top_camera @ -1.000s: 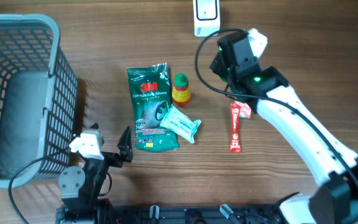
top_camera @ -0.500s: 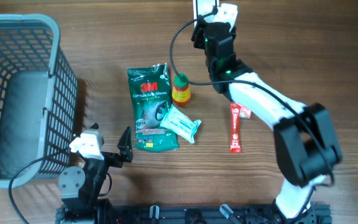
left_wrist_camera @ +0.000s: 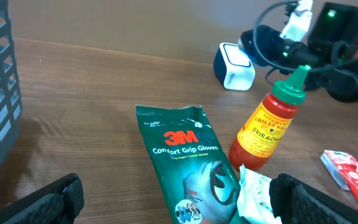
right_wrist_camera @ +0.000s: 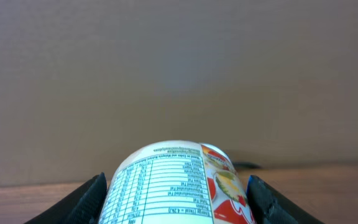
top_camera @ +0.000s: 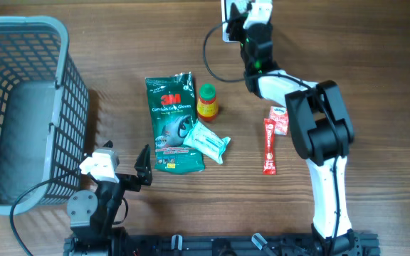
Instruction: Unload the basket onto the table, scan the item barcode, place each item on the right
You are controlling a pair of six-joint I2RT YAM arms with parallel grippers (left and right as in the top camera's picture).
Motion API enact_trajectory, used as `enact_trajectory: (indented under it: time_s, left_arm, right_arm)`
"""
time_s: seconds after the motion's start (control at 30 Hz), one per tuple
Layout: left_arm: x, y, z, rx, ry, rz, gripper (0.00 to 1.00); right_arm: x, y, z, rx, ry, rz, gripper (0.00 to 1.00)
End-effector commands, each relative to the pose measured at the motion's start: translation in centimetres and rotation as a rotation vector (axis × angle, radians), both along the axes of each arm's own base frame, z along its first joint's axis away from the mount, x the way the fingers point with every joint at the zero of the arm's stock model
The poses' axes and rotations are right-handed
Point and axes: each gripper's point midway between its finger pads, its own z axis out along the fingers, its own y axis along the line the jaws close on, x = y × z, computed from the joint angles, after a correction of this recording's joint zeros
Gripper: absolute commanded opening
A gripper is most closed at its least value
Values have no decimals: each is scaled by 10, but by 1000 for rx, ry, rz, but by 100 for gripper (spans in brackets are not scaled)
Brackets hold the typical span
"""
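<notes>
My right gripper (right_wrist_camera: 176, 194) is shut on a white round container (right_wrist_camera: 166, 185) with a nutrition table and a fruit picture on its label, lying sideways between the black fingers (right_wrist_camera: 87, 198). In the overhead view the right gripper (top_camera: 252, 16) is at the table's far edge, right beside the white scanner (top_camera: 228, 16). The scanner (left_wrist_camera: 234, 67) also shows in the left wrist view. My left gripper (top_camera: 142, 169) rests open at the near edge, its fingers (left_wrist_camera: 50, 200) empty, close to the green glove pack.
A green 3M glove pack (top_camera: 171, 121), a sriracha bottle (top_camera: 206, 101), a white wipes packet (top_camera: 206, 141), a long red sachet (top_camera: 269, 146) and a small red-and-white packet (top_camera: 279, 119) lie mid-table. A grey mesh basket (top_camera: 20, 107) fills the left side.
My right arm has swung from the middle right up and left to the scanner at the far edge, carrying the container. The left arm has not moved.
</notes>
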Motion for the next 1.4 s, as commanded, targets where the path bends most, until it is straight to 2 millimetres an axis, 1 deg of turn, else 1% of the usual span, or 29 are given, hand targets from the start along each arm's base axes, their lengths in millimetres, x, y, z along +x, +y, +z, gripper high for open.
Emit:
enact_trajectory:
  time_s: [0.0,0.07,0.17,0.27,0.3,0.33,0.4,0.43,0.47,0.5,0.53,0.57,0.6,0.63,0.67,0.7,0.73,0.77,0.8,0.83,0.87,0.93,0.97,1.07,1.1,1.17,1.23,1.3,1.37]
  left_arm:
    - [-1,-3,-1,-8,-2,-15,100]
    - [-1,-3,-1,-8,-2,-15,100]
    - [-1,-3,-1,-8,-2,-15,100]
    - [-1,-3,-1,-8,-2,-15,100]
    - [-1,-3,-1,-8,-2,-15,100]
    - [-1,-3,-1,-8,-2,-15,100]
    - [-1,-3,-1,-8,-2,-15,100]
    - [-1,-3,-1,-8,-2,-15,100]
    - [-1,-3,-1,-8,-2,-15,100]
    - [-1,-3,-1,-8,-2,-15,100]
    - [-1,-3,-1,-8,-2,-15,100]
    - [-1,-3,-1,-8,-2,-15,100]
    - [-1,-3,-1,-8,-2,-15,100]
    - [-1,-3,-1,-8,-2,-15,100]
    - [-1,-3,-1,-8,-2,-15,100]
    - [-1,-3,-1,-8,-2,-15,100]
    - [-1,-3,-1,-8,-2,-15,100]
    - [-1,-3,-1,-8,-2,-15,100]
    - [-1,-3,-1,-8,-2,-15,100]
    - [-1,-3,-1,-8,-2,-15,100]
    - [-1,-3,-1,-8,-2,-15,100]
    - [-1,-3,-1,-8,-2,-15,100]
    - [-1,-3,-1,-8,-2,-15,100]
    - [-1,-3,-1,-8,-2,-15,100]
    - [-1,-3,-1,-8,-2,-15,100]
    - [-1,-3,-1,-8,-2,-15,100]
    - [-1,-3,-1,-8,-2,-15,100]
    - [-1,-3,-1,-8,-2,-15,100]
    - [-1,-3,-1,-8,-2,-15,100]
  right_arm:
    - [12,22,36,-5,-66,59,47]
    - [13,22,36,-6,-67,59,47]
    - [12,22,32,-12,-50,60,48]
    - [12,22,36,-8,-60,59,54]
    - [12,21,41,-7,-59,53,55]
    - [11,18,51,-6,-59,43,55]
    - [8,5,82,10,-68,5,55]
    - [5,-6,105,14,-78,-16,55]
    - [2,-17,123,15,-83,-36,54]
    - [-3,-35,145,12,-79,-65,55]
    - [-9,-57,164,6,-66,-103,55]
    - [-14,-78,175,-2,-47,-143,55]
    - [-20,-111,184,-13,-12,-209,55]
    - [-28,-148,190,-11,23,-293,55]
    - [-38,-189,188,0,72,-385,56]
    - [-48,-230,182,15,128,-467,56]
    - [-57,-264,172,30,178,-530,56]
    - [-71,-310,154,77,248,-622,57]
    - [-91,-356,131,134,334,-719,57]
    - [-114,-394,107,187,420,-802,55]
    - [-135,-422,90,229,487,-856,54]
    - [-176,-471,55,330,606,-944,50]
    - [-193,-489,42,379,647,-962,50]
    - [-231,-526,10,477,734,-1014,49]
    - [-240,-535,0,509,751,-1037,49]
    - [-251,-546,-14,554,773,-1050,51]
    - [-260,-558,-31,569,796,-1078,56]
    - [-269,-564,-58,594,846,-1102,58]
    - [-275,-566,-82,628,886,-1120,61]
